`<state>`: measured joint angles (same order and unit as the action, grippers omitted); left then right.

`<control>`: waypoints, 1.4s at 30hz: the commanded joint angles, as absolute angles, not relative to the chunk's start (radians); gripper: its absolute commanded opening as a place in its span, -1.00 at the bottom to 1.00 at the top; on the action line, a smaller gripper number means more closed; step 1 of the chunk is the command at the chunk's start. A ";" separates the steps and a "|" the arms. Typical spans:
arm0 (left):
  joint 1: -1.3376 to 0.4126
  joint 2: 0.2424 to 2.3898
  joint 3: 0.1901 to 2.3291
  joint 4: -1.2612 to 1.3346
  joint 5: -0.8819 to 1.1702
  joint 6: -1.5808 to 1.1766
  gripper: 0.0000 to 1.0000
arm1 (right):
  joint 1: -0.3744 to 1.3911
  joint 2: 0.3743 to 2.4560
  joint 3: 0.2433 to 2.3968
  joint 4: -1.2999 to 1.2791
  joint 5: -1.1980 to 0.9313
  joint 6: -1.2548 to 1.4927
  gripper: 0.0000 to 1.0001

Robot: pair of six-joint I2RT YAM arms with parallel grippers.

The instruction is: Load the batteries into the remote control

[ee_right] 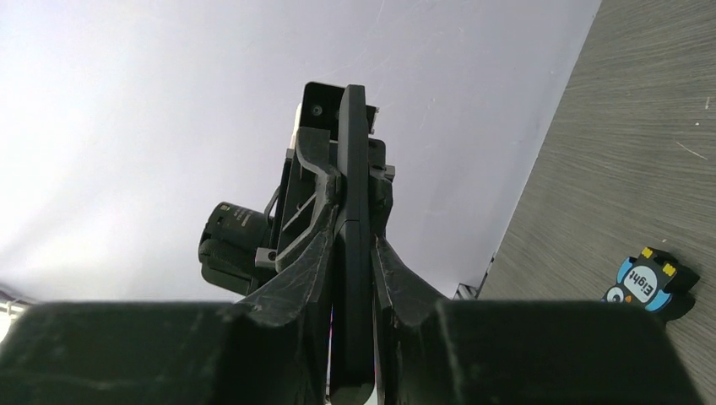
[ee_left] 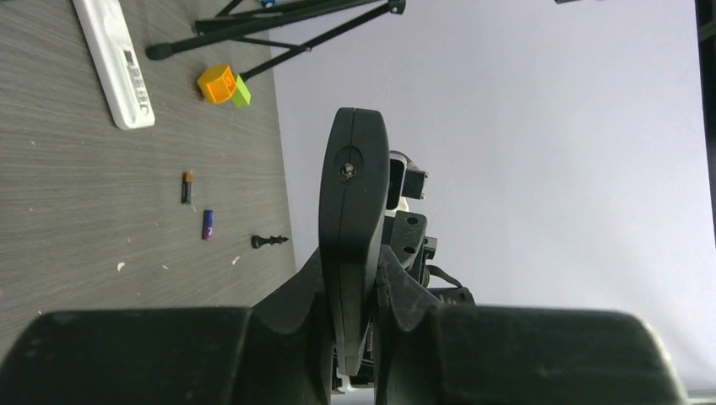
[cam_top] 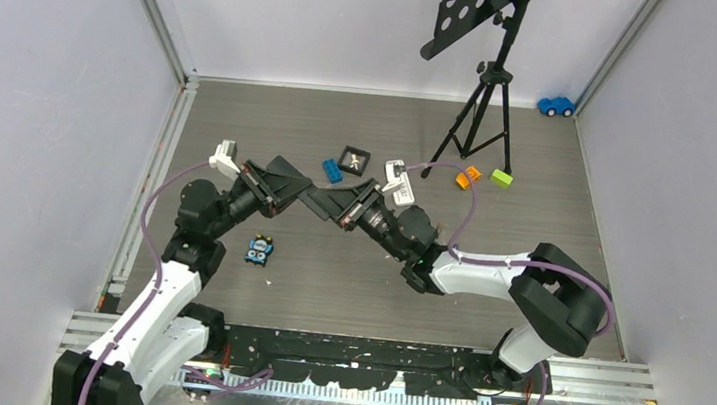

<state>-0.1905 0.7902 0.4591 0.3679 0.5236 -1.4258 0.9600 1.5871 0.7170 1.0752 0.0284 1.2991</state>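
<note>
A black remote control (cam_top: 313, 198) hangs in the air between my two grippers, above the middle of the floor. My left gripper (cam_top: 286, 187) is shut on one end of it; in the left wrist view the remote (ee_left: 350, 186) stands edge-on between the fingers of the left gripper (ee_left: 356, 274). My right gripper (cam_top: 346, 207) is shut on the other end; the remote (ee_right: 353, 194) is clamped edge-on in the right gripper (ee_right: 353, 253). Two batteries lie on the floor: a dark one (ee_left: 187, 186) and a purple-blue one (ee_left: 208, 224). In the top view they are hidden.
A white remote (ee_left: 114, 59), orange block (ee_left: 214, 83), green block (ee_left: 241, 91) and small black pawn-like piece (ee_left: 268, 241) lie near the batteries. A tripod (cam_top: 484, 115), blue brick (cam_top: 333, 170), black framed square (cam_top: 354, 159), blue penguin toy (cam_top: 259, 249) and blue toy car (cam_top: 556, 106) are around.
</note>
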 commanded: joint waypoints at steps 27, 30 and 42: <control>-0.179 0.850 0.525 0.258 0.381 -1.211 -1.00 | 0.866 1.564 0.621 1.037 -0.060 1.371 -0.31; -0.179 0.862 0.535 0.242 0.382 -1.154 -1.00 | 0.855 1.582 0.631 1.035 -0.103 1.422 -0.54; -0.179 0.889 0.537 0.138 0.336 -1.013 -1.00 | 0.846 1.597 0.654 0.977 -0.135 1.440 -0.93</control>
<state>-0.1829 0.8841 0.5011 0.1429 0.3641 -1.0771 0.8532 1.5978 0.6098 0.9916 -0.1204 1.4471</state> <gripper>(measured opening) 0.171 0.136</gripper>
